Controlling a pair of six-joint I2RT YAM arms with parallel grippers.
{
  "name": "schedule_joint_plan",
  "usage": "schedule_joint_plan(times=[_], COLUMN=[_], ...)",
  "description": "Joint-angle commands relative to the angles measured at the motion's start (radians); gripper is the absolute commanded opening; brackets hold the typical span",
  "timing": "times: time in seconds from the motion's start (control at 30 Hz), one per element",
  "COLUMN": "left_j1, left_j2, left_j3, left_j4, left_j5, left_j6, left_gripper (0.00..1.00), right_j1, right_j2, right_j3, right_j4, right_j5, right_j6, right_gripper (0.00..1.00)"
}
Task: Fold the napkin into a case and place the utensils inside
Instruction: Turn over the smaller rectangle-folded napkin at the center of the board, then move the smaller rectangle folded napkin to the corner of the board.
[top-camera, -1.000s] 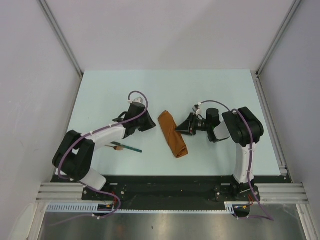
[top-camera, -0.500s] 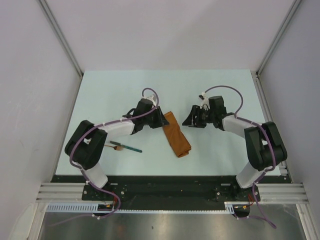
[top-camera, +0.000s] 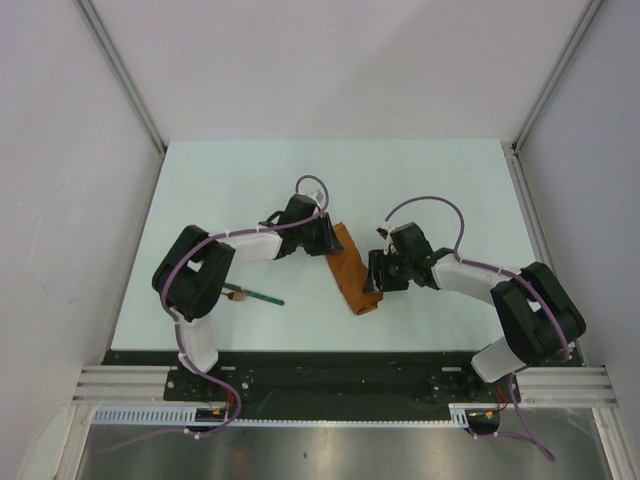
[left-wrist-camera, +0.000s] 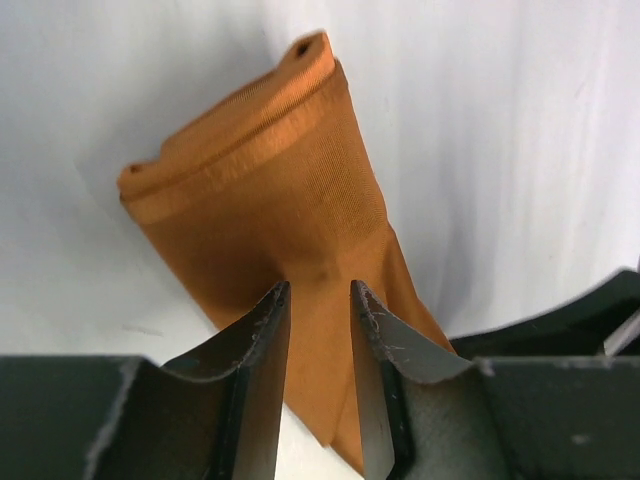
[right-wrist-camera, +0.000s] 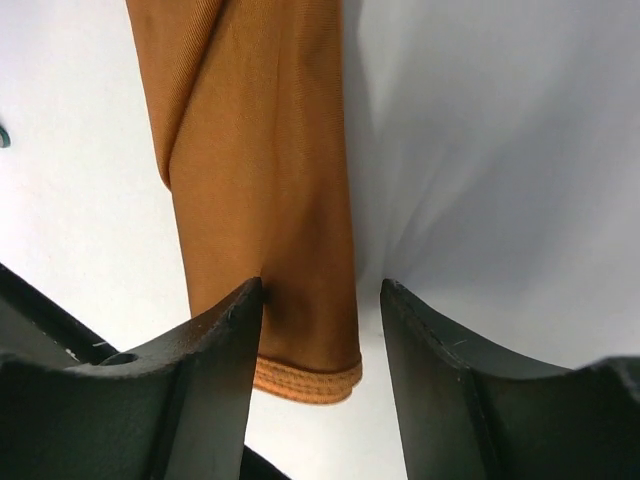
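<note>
**Q:** What sets the scene, from the largest element down?

**A:** A pale tabletop (top-camera: 420, 180), walled on the left, far and right sides by plain light panels. Pale surface extends from both arms to the far edge. Both arms reach inward to the middle.

**Q:** Where is the task's cloth?

**A:** The case (top-camera: 350, 272), a narrow rust-orange layered strip, lies flat and diagonal at mid-tabletop. Its far end points toward the left arm and its near end toward the right arm.

**Q:** How does each gripper stand?

**A:** The left gripper (top-camera: 327, 241) is at the far end of the strip. In the left wrist view the left gripper (left-wrist-camera: 318, 290) has its jaws parted by only a narrow gap. A puckered part of the case (left-wrist-camera: 270, 190) lies in that gap, and a firm pinch cannot be confirmed. The right gripper (top-camera: 372, 276) is at the near end. In the right wrist view the right gripper (right-wrist-camera: 320, 290) is parted wider and straddles the case's edge. One finger (right-wrist-camera: 235, 320) is over the middle of the cloth's width, while the other stands over bare tabletop.

**Q:** Which edges show?

**A:** A stitched hem (right-wrist-camera: 305, 378) closes the near end.

**Q:** And the smallest items?

**A:** The utensils (top-camera: 255, 294) are a teal-handled piece with a pale wooden one just beside it. They lie left of the case, well apart from it, by the left arm.
</note>
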Motion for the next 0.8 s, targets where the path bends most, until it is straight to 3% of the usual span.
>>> schedule_joint_plan(times=[0.0, 0.2, 0.27, 0.4, 0.5, 0.53, 0.67, 0.77], left_j1=[-0.004, -0.005, -0.004, -0.005, -0.002, 0.005, 0.024, 0.024], left_j2=[0.057, 0.015, -0.047, -0.208, -0.24, -0.221, -0.124, -0.051], left_j3=[0.121, 0.166, 0.123, 0.013, -0.012, -0.015, 0.009, 0.071], left_j4=[-0.11, -0.161, -0.158, -0.153, -0.205, -0.214, -0.208, -0.25], left_j5=[-0.013, -0.05, -0.097, -0.211, -0.286, -0.285, -0.257, -0.246], left_j6=[0.071, 0.114, 0.111, 0.092, 0.085, 0.082, 0.077, 0.085], left_gripper=[0.35, 0.38, 0.4, 0.54, 0.55, 0.52, 0.19, 0.06], right_j1=[0.017, 0.046, 0.054, 0.086, 0.086, 0.084, 0.058, -0.003], right_j2=[-0.05, -0.07, -0.083, -0.116, -0.129, -0.138, -0.199, -0.28], right_j3=[-0.05, -0.132, -0.175, -0.223, -0.238, -0.232, -0.183, -0.148], right_j4=[0.029, 0.134, 0.187, 0.286, 0.328, 0.317, 0.172, 0.009], right_j5=[0.074, 0.06, 0.022, -0.004, -0.056, -0.053, 0.037, 0.112], right_j6=[0.012, 0.104, 0.159, 0.24, 0.273, 0.27, 0.212, 0.182], right_gripper=[0.55, 0.51, 0.49, 0.49, 0.49, 0.49, 0.54, 0.57])
